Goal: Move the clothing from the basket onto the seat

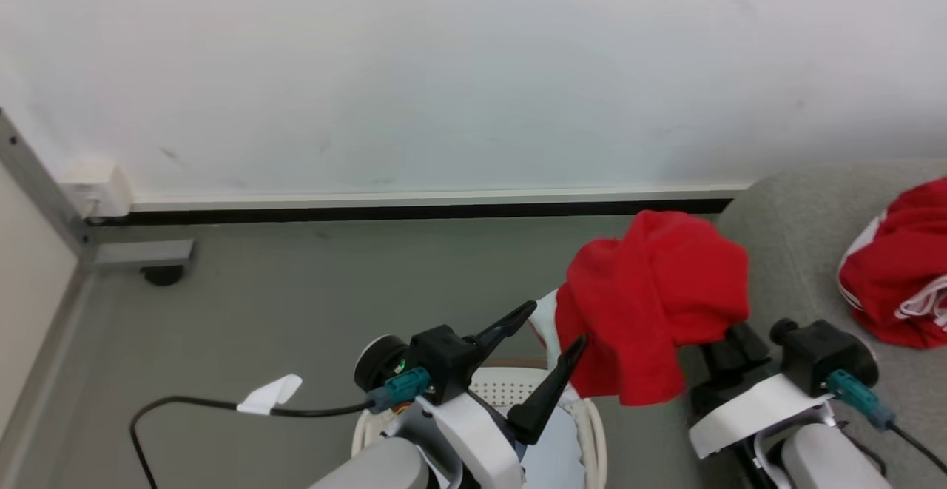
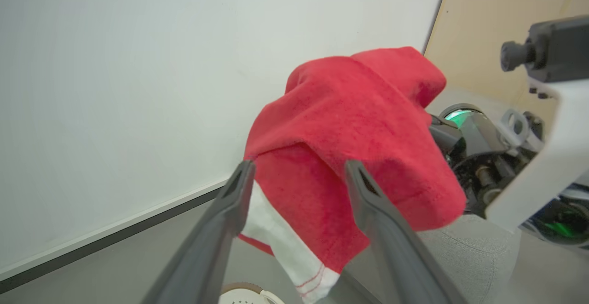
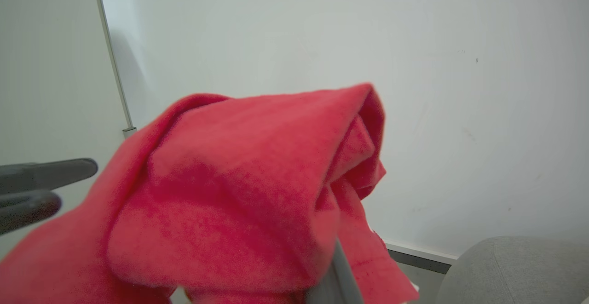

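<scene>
Red garment (image 1: pixel 655 304), bunched into a lump, hangs in the air right of centre in my head view, just left of the sofa's (image 1: pixel 792 237) rounded edge. It is draped over the right gripper (image 1: pixel 725 352), whose fingers are buried under the cloth. That gripper is closed, and since nothing else carries the garment I read it as pinching a fold. On my right wrist view the red garment (image 3: pixel 239 193) covers the lower left and middle, with one grey finger (image 3: pixel 341 278) poking out under it at the bottom. The sofa (image 3: pixel 515 267) sits in the lower right corner.

My left gripper (image 1: pixel 555 324) is at lower centre of the head view, jaws spread wide and gripping nothing, fingers aimed up and right at the garment's left edge. I cannot tell whether the nearer fingertip touches the cloth. In the left wrist view the left gripper (image 2: pixel 299 166) frames the red garment (image 2: pixel 349 152), and a white panel (image 2: pixel 285 244) with red stitching hangs down between the fingers.

Below the left gripper, at the bottom centre, I see the basket (image 1: pixel 594 430). A second red garment (image 1: pixel 899 267) with white stripes lies on the sofa at the right edge.
</scene>
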`<state>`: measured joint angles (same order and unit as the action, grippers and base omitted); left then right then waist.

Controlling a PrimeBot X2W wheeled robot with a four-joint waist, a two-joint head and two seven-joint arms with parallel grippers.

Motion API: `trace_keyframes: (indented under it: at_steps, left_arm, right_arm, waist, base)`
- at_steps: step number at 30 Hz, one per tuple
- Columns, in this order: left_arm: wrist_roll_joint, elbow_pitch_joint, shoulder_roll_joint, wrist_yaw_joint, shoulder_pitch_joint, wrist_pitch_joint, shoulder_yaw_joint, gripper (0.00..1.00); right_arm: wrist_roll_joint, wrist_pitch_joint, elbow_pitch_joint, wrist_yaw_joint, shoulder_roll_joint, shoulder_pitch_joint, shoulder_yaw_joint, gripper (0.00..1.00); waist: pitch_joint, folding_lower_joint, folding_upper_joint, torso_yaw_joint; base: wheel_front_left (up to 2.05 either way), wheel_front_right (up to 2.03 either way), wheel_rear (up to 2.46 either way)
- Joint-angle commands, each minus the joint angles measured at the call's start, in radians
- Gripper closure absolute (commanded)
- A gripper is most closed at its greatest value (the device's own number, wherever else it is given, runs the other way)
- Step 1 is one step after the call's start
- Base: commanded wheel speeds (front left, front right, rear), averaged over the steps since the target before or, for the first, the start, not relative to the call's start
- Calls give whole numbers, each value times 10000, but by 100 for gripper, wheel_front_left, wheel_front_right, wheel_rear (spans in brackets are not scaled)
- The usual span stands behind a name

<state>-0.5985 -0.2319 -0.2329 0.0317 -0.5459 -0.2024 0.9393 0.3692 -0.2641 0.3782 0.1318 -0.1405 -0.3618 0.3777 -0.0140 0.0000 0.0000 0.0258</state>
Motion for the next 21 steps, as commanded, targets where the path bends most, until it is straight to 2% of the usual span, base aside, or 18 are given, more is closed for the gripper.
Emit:
trace_keyframes:
  at_steps: [1, 7, 21]
  left_arm:
    - [30, 3, -83, 50, 101, -38, -12, 0]
    - [175, -41, -185, 110, 48, -174, 3, 0]
    - [450, -103, -246, 166, -132, -405, 24, 0]
  right_arm:
    - [-101, -2, -139, -23, -152, 158, -188, 100]
    - [-314, -2, -569, -23, -266, 383, -884, 100]
    - [-516, -2, -1228, -23, -450, 849, -1614, 100]
  waist:
    - [-76, 0, 0, 405]
    - [-225, 0, 0, 1303]
    - [-641, 0, 0, 3487]
  base:
    - [0, 0, 0]
    - [0, 0, 0]
    - [0, 0, 0]
